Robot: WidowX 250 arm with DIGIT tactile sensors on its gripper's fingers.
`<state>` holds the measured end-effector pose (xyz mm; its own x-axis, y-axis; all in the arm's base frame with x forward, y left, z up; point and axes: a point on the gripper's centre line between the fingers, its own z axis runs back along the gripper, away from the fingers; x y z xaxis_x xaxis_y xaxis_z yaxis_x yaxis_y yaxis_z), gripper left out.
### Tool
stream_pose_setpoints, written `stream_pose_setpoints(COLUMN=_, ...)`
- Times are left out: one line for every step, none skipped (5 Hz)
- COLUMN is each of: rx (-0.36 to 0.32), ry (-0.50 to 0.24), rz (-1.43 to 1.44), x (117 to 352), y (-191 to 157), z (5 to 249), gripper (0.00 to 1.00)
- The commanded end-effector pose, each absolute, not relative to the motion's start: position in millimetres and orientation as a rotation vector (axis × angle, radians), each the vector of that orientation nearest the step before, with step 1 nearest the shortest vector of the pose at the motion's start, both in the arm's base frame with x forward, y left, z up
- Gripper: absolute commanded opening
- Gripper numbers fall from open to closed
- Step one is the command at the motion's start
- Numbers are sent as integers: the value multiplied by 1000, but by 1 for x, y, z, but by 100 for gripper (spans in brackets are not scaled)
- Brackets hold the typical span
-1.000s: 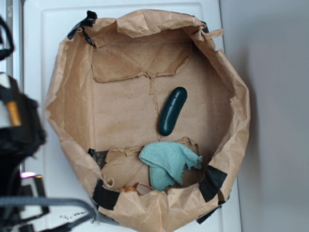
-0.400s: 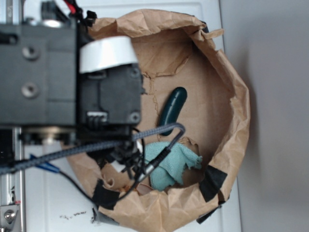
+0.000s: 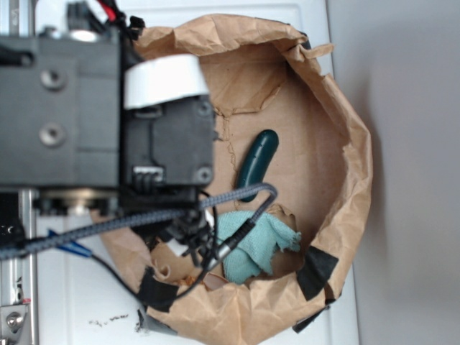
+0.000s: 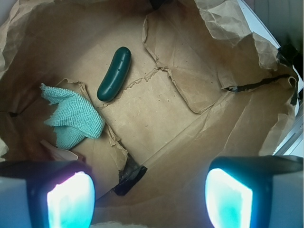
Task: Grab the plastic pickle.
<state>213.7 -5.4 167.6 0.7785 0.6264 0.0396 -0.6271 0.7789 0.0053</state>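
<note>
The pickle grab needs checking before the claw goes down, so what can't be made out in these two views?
- Exterior view: the arm hides the paper bag's left side, and a cable crosses the plastic pickle's lower end.
- Exterior view: the claw is hidden under the arm.
- Wrist view: the claw fingers are cut off by the bottom edge.
- Wrist view: the pale scrap below the teal cloth is too small to identify.

No text, label, brand, number or sign can be read in either view. On the white counter point(image 3: 93, 287), at about seven o'clock in the exterior view, there are a few small dark specks point(image 3: 108, 321), too small and blurred to tell whether they are writing.
</note>
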Motion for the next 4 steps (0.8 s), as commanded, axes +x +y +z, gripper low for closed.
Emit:
stream_pose_setpoints(rx=-59, ry=-72, rz=729, x=250, y=6, z=150, gripper=100)
stream_pose_setpoints(rx=-118, ry=-80, rz=786, x=267, y=10, z=131, gripper=100)
stream_pose_setpoints(rx=-79, ry=-72, rz=806, x=278, y=10, z=105, gripper=100)
stream_pose_setpoints(rx=-51, ry=-108, rz=793, x=276, y=17, z=84, gripper=100)
